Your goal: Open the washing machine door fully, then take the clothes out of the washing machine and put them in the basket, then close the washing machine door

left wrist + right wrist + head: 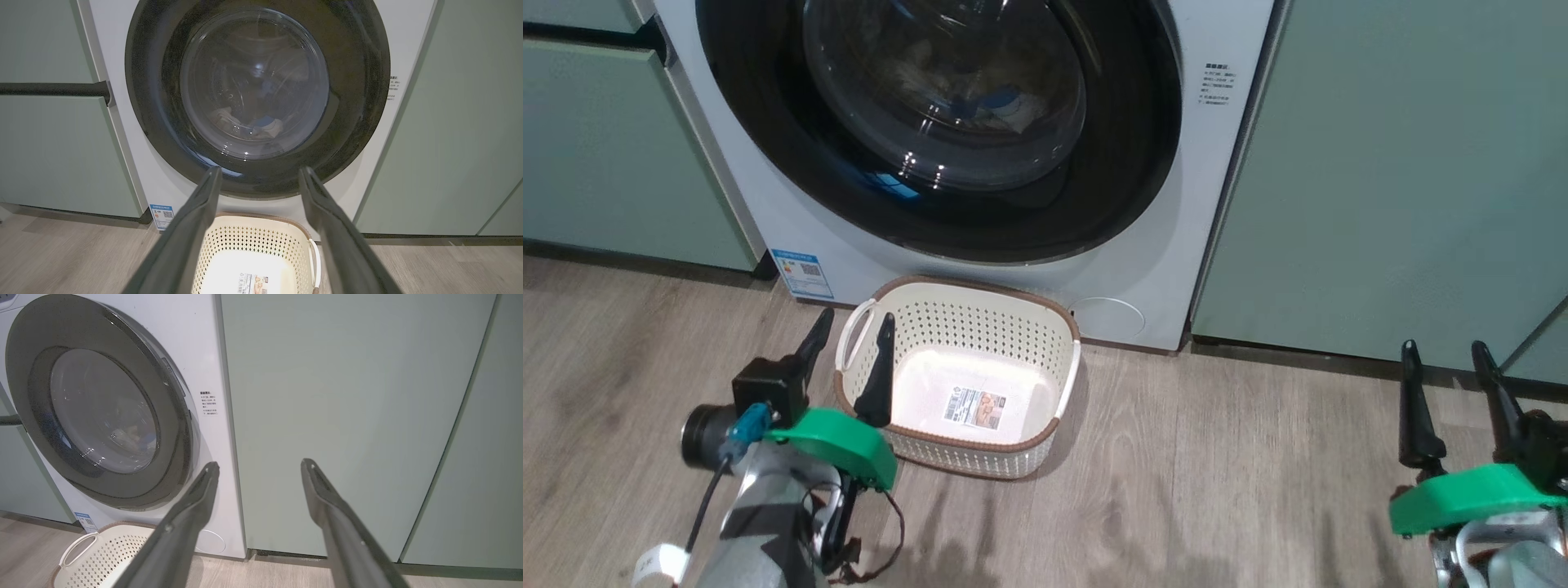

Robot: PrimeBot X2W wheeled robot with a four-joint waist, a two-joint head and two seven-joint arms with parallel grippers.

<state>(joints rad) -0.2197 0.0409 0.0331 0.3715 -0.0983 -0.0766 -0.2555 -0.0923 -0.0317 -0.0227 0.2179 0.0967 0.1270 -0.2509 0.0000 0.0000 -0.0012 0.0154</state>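
The left claw (857,318) gapes empty over the basket (980,286) rim; the right claw (1444,349) gapes empty above the floor (1217,457).

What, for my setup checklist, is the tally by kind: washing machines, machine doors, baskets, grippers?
Washing machine: 1
Washing machine door: 1
Basket: 1
Gripper: 2 (left gripper, right gripper)
Total: 5
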